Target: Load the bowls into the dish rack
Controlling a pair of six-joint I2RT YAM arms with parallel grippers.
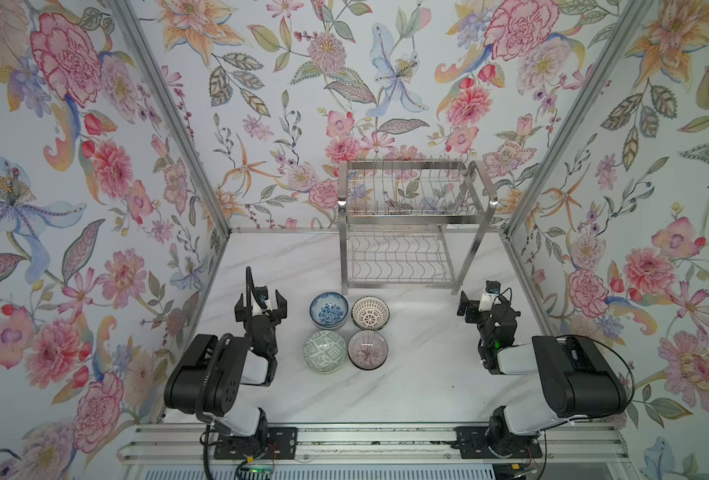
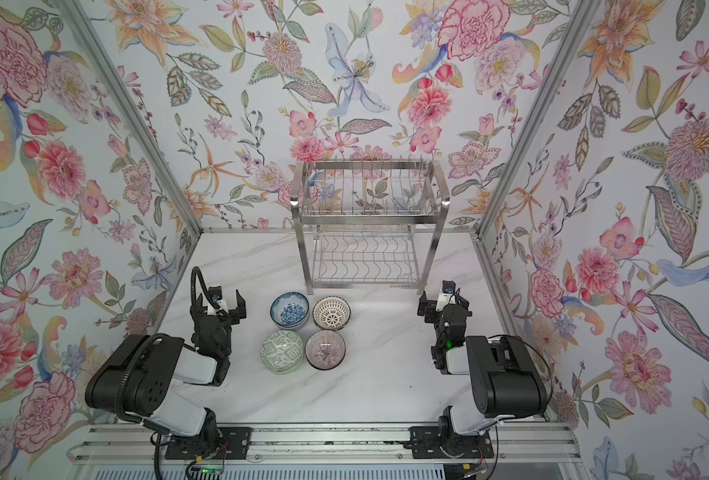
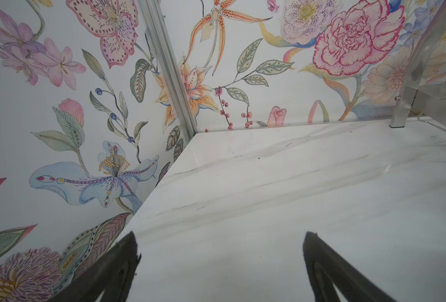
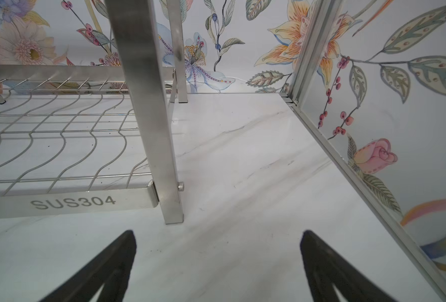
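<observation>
Left tool (image 1: 261,306) and right tool (image 4: 216,235) spread wide, holding nothing; bowls (image 1: 328,311) clustered on worktop (image 1: 411,374). Dish rack (image 1: 407,226) just behind.

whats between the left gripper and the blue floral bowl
Nothing but bare white marble tabletop lies between the left gripper and the blue floral bowl, as both top views show. Its jaws stand open.

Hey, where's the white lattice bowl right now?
In both top views the white lattice bowl sits just in front of the dish rack, right of the blue floral bowl and behind the purple-lined bowl.
</observation>
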